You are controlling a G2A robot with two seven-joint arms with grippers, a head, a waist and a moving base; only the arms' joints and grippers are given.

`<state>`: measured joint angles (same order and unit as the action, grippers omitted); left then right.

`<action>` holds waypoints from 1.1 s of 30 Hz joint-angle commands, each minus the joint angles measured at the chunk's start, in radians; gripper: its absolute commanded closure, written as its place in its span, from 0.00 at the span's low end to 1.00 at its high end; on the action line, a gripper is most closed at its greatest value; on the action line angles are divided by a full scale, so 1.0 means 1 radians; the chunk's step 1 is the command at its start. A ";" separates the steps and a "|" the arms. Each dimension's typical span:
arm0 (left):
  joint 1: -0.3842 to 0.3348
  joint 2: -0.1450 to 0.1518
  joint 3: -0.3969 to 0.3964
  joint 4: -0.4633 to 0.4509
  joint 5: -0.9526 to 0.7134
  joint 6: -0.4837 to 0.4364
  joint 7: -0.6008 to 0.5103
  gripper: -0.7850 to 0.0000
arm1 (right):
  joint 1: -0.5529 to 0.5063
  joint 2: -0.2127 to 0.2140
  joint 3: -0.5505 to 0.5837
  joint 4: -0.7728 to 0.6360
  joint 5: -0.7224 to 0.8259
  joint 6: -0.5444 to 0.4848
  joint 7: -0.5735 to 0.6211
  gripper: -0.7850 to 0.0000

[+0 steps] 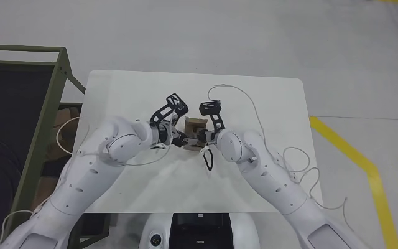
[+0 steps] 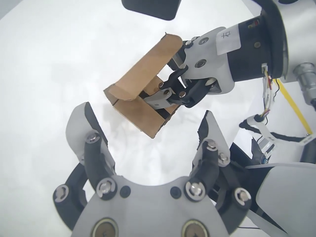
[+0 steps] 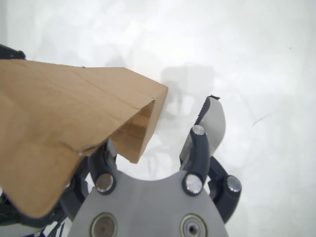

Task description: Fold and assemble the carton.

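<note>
A small brown carton (image 1: 194, 131) sits half-folded at the middle of the white table (image 1: 261, 99), between both arms. In the left wrist view the carton (image 2: 137, 109) lies just beyond my left gripper (image 2: 147, 110), which is open and apart from it. A rounded flap (image 2: 150, 60) stands up from the carton. My right gripper (image 2: 170, 80) comes in from the right side with its fingers spread, and one finger (image 2: 158, 99) is pushed inside the carton. In the right wrist view the carton (image 3: 61, 114) covers one finger of my right gripper (image 3: 160, 124); the other finger (image 3: 212, 119) is free.
A green metal frame (image 1: 59, 81) with cardboard pieces (image 1: 62, 127) under it stands off the table's left edge. A white cable (image 1: 249, 99) loops over the table by the right arm. A yellow line (image 1: 354, 155) marks the floor to the right.
</note>
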<state>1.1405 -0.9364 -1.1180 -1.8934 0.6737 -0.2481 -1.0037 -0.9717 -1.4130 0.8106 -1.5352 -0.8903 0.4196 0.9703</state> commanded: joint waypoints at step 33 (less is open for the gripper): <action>0.136 0.027 -0.230 -0.010 -0.081 0.090 0.111 0.00 | -0.137 0.016 0.056 -0.191 -0.072 -0.066 -0.068 0.52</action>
<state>1.2751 -0.9096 -1.3443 -1.9067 0.5975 -0.1609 -0.8968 -1.1110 -1.3959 0.8701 -1.7259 -0.9571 0.3487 0.8958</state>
